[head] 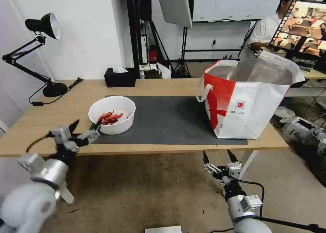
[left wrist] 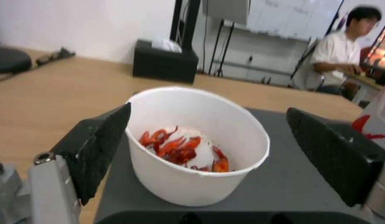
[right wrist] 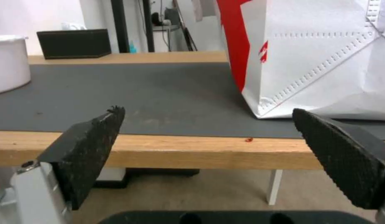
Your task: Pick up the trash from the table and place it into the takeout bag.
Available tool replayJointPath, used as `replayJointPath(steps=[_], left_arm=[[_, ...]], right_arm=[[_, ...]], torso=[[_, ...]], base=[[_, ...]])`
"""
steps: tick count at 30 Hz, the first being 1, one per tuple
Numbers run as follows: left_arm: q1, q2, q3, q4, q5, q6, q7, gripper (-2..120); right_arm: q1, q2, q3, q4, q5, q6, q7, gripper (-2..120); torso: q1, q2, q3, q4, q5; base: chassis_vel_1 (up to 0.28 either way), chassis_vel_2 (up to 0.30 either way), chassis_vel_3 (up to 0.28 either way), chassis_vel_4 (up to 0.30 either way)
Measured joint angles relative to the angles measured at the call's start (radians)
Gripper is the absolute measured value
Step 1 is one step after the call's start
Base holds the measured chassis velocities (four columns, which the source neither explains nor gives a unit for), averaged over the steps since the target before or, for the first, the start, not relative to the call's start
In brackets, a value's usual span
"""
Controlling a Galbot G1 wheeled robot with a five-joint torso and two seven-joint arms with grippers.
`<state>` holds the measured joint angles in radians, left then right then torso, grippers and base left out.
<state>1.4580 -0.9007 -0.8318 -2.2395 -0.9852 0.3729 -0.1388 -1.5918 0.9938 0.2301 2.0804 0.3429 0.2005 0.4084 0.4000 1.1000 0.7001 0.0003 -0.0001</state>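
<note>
Bowl (head: 112,114) of crayfish shells sat on the bench (head: 51,110), at ten o'clock from the takeout bag (head: 244,104), not yet bagged; left gripper (head: 85,129) jaws spread beside it, right gripper (head: 219,157) jaws spread below.

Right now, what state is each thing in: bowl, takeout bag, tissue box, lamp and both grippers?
White bowl of crayfish shells: upright on the mat's left end, uncovered, shells inside.
Takeout bag: standing upright on the table's right end, mouth open, foil lining showing.
Black tissue box: at the table's back edge, a tissue poking out.
Desk lamp: on the table's left, head angled down.
Left gripper: open, pointing at the bowl without touching it.
Right gripper: open, empty, below the table's front edge.
</note>
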Motion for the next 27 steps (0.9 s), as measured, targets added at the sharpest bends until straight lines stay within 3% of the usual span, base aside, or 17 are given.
replayJointPath(steps=[2,7,10,14,17,27], left_arm=[[-0.065,0.061,0.012,0.034,-0.094,0.074,-0.053,100],[-0.148,0.121,0.054,0.088,-0.207,0.126,-0.101,100],[-0.288,0.175,0.149,0.18,-0.334,0.153,-0.173,100],[-0.361,0.189,0.206,0.232,-0.363,0.166,-0.197,100],[-0.499,0.201,0.311,0.331,-0.411,0.226,-0.238,100],[-0.64,0.225,0.379,0.482,-0.521,0.323,-0.31,100]], right_arm=[[0.0,0.0,0.0,0.0,0.0,0.0,0.0,100],[0.0,0.0,0.0,0.0,0.0,0.0,0.0,100],[0.0,0.0,0.0,0.0,0.0,0.0,0.0,100],[0.0,0.0,0.0,0.0,0.0,0.0,0.0,100],[0.0,0.0,0.0,0.0,0.0,0.0,0.0,100],[0.0,0.0,0.0,0.0,0.0,0.0,0.0,100]], torso=[[0.0,0.0,0.0,-0.0003,0.0],[0.0,0.0,0.0,-0.0003,-0.0001],[0.0,0.0,0.0,-0.0002,-0.0001],[0.0,0.0,0.0,-0.0004,0.0001],[0.0,0.0,0.0,-0.0003,0.0002],[0.0,0.0,0.0,0.0001,-0.0001]], base=[[0.0,0.0,0.0,0.0],[0.0,0.0,0.0,0.0],[0.0,0.0,0.0,0.0],[0.0,0.0,0.0,0.0],[0.0,0.0,0.0,0.0],[0.0,0.0,0.0,0.0]])
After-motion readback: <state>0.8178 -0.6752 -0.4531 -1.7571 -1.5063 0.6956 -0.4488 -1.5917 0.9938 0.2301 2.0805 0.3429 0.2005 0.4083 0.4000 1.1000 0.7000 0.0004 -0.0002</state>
